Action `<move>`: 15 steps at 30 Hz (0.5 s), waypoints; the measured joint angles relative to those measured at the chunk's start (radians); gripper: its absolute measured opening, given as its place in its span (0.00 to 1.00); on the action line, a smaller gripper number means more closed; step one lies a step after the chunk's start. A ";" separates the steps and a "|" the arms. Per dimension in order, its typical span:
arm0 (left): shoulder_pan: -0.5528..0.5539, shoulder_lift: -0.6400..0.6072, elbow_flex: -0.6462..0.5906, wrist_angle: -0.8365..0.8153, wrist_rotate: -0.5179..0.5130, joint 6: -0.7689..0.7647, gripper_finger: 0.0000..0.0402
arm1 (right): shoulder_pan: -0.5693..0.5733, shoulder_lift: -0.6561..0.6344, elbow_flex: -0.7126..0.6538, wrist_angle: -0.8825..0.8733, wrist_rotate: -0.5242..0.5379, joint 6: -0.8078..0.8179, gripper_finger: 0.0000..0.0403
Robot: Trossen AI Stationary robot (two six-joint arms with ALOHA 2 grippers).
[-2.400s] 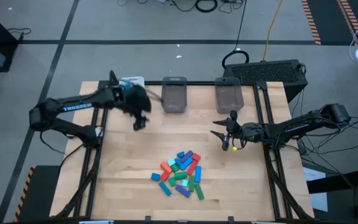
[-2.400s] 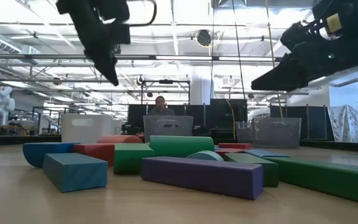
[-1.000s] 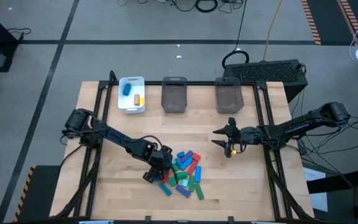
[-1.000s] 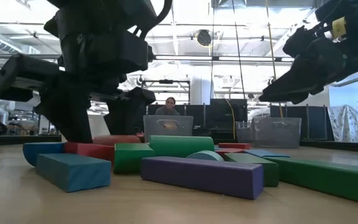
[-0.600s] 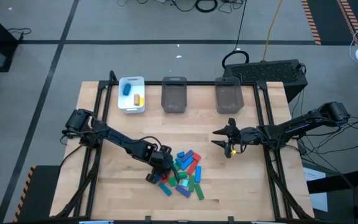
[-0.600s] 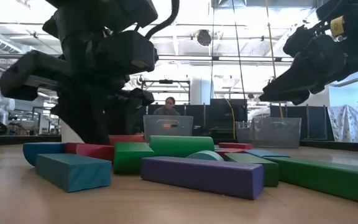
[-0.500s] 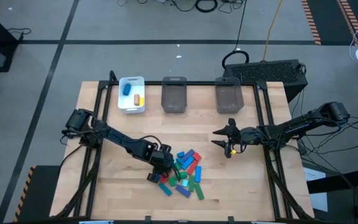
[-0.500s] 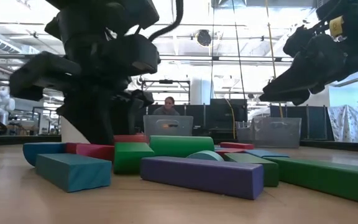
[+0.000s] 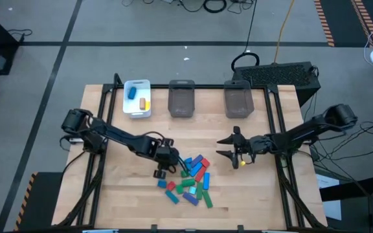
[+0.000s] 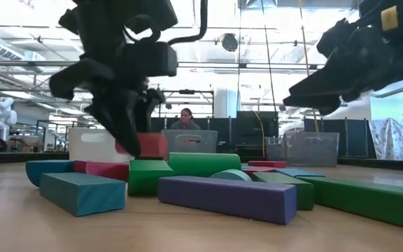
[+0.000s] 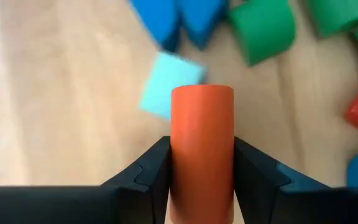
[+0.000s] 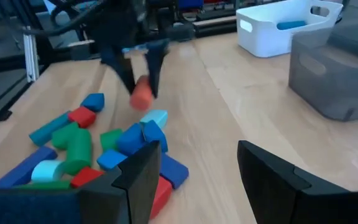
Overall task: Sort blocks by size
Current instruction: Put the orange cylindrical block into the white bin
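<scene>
My left gripper [image 9: 162, 169] is over the left edge of the pile of coloured blocks [image 9: 190, 180] and is shut on an orange-red cylinder block [image 11: 201, 149]. The block also shows in the low view [image 10: 145, 145] and the right wrist view [image 12: 142, 96]. The pile holds short cubes, half-rounds and long bars lying on the table. My right gripper [image 9: 233, 150] hovers open and empty to the right of the pile, a little toward the far edge; its fingers [image 12: 140, 177] stand wide apart. My left gripper pinches the orange-red cylinder by its round sides [image 11: 173, 162] between its two fingers. The fingers come from above, slanting down. The cylinder lies along them, and its free end [image 11: 201, 93] sticks out past the fingertips. It is lifted clear of the table and the pile.
A white tray [image 9: 136, 107] with a blue and a yellow block stands at the far left. Two grey bins [image 9: 181, 98] [image 9: 238, 100] stand along the far edge. Bare wood lies between the bins and the pile. A person sits in the room beyond the table [image 10: 185, 119].
My left gripper has risen from the pile's left edge with the orange-red cylinder, which is now clear of the table, and has gone a little toward the far edge. My right gripper has shifted slightly toward the table's left.
</scene>
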 joint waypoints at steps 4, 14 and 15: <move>0.040 -0.078 0.000 -0.060 -0.061 0.019 0.35 | 0.000 0.099 0.000 0.114 0.001 -0.005 0.50; 0.236 -0.231 0.000 -0.188 -0.143 0.064 0.35 | 0.001 0.257 0.064 0.302 -0.126 -0.056 0.50; 0.261 -0.239 0.000 -0.202 -0.150 0.071 0.35 | 0.001 0.279 0.092 0.280 -0.128 -0.074 0.50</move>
